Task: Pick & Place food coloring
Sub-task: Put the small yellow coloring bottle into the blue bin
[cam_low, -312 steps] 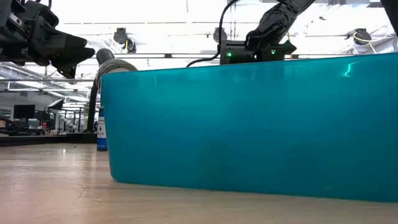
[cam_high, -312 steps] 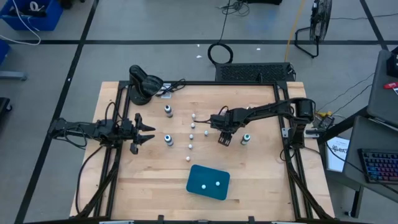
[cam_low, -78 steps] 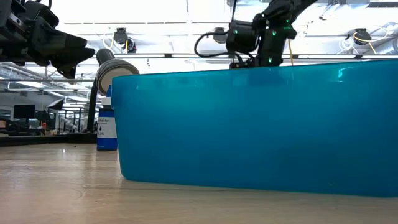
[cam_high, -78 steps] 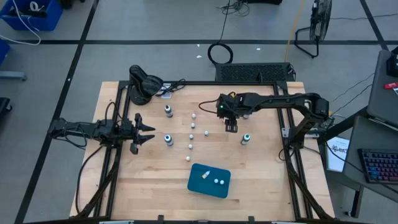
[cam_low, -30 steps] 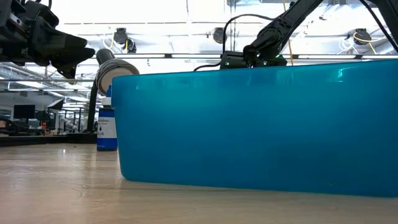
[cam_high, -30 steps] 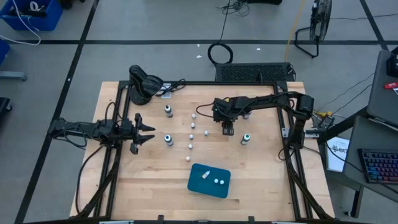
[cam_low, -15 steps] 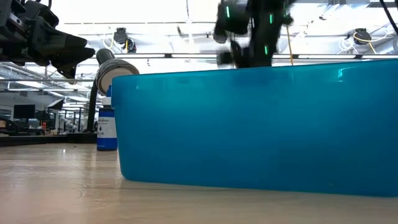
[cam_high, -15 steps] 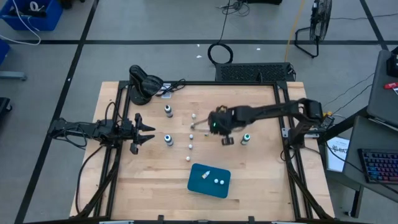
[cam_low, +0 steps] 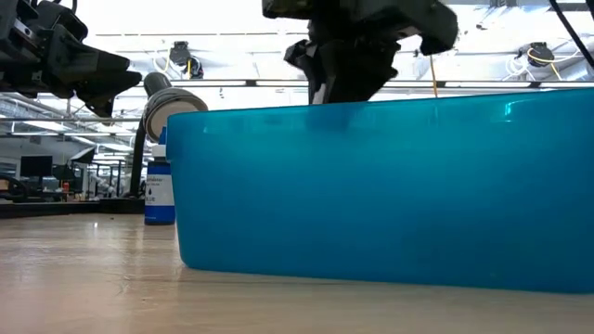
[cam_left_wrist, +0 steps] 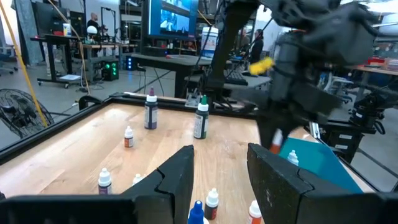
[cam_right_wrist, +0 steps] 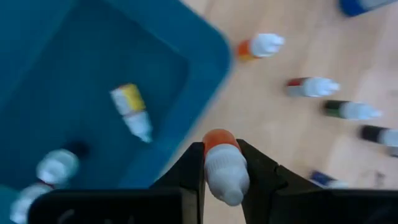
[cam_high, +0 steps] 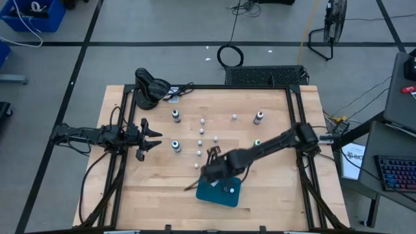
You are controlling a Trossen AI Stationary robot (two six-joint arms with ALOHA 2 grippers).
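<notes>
A flat teal tray (cam_high: 224, 195) sits near the table's front edge with three small food coloring bottles (cam_right_wrist: 132, 112) lying in it. My right gripper (cam_high: 214, 170) hovers over the tray's left rim, shut on a small orange bottle with a white cap (cam_right_wrist: 222, 163). More small bottles (cam_high: 199, 143) stand upright in a loose column at mid-table, beside larger ones (cam_high: 175, 145). My left gripper (cam_high: 153, 138) waits open at the table's left side (cam_left_wrist: 217, 168), touching nothing. My right gripper pinches the small bottle between its two fingers at the white cap end (cam_right_wrist: 227, 177). The orange body (cam_right_wrist: 215, 139) sticks out past the fingertips. The fingers point down from above. The bottle is lifted clear, over the tray's edge (cam_right_wrist: 211, 68).
Larger bottles stand at the far side (cam_high: 259, 117) (cam_high: 175, 116) and at mid-right (cam_high: 257, 142). A dark round-headed device (cam_high: 148, 88) occupies the far left corner. In the low view the tray's wall (cam_low: 371, 186) blocks most of the table; a blue bottle (cam_low: 160, 190) shows beside it.
My right gripper has swept from the far middle of the table toward the near edge, carrying the small orange bottle, and now hangs over the tray's left rim. Two bottles at the far side that the arm covered now show.
</notes>
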